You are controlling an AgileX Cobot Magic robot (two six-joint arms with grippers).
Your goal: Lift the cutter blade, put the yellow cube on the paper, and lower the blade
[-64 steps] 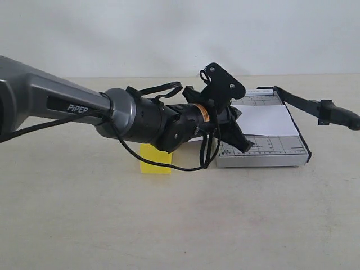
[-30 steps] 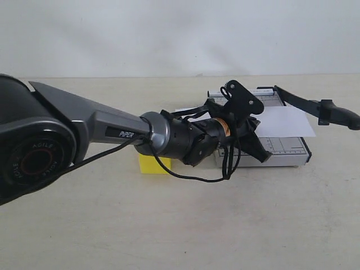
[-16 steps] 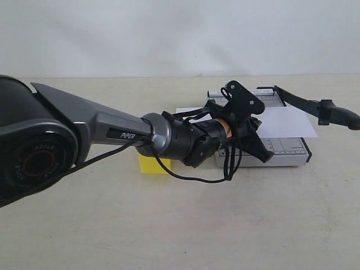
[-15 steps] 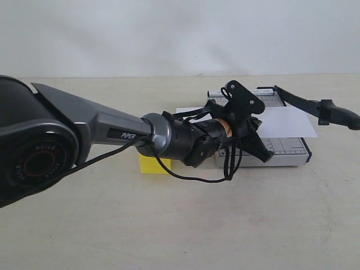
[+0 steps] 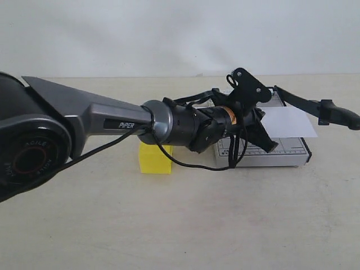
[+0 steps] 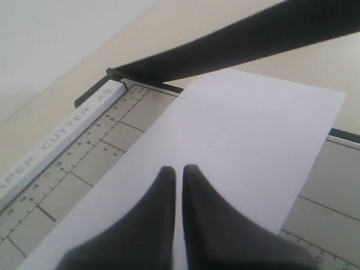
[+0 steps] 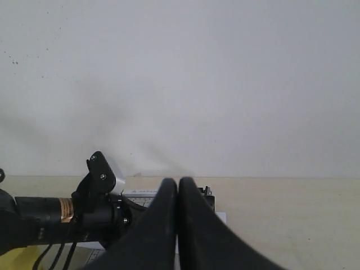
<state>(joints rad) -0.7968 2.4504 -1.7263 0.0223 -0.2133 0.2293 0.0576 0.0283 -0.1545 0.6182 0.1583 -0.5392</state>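
Note:
The grey gridded trimmer [image 5: 289,152] carries the white paper [image 5: 288,121], whose right end sticks out past the base. The cutter blade [image 5: 315,106] stands raised at the right, handle end outward. The yellow cube [image 5: 154,159] rests on the table left of the trimmer, partly behind my left arm. My left gripper [image 5: 269,143] hovers over the base, shut. In the left wrist view its tips [image 6: 178,169] sit above the paper [image 6: 247,140], with the blade [image 6: 253,39] beyond. My right gripper [image 7: 178,181] is shut, held high, and out of the exterior view.
A beige table [image 5: 180,225] runs under everything, with a white wall behind it. The left arm's grey link [image 5: 84,121] and a dangling cable [image 5: 197,167] cross in front of the cube. The right wrist view shows the left wrist camera mount [image 7: 100,175] and the trimmer [image 7: 140,195].
Over the two seconds the paper slid right, past the base's edge, with the left gripper on it. In the last half second the left gripper lifted slightly; the paper stayed put.

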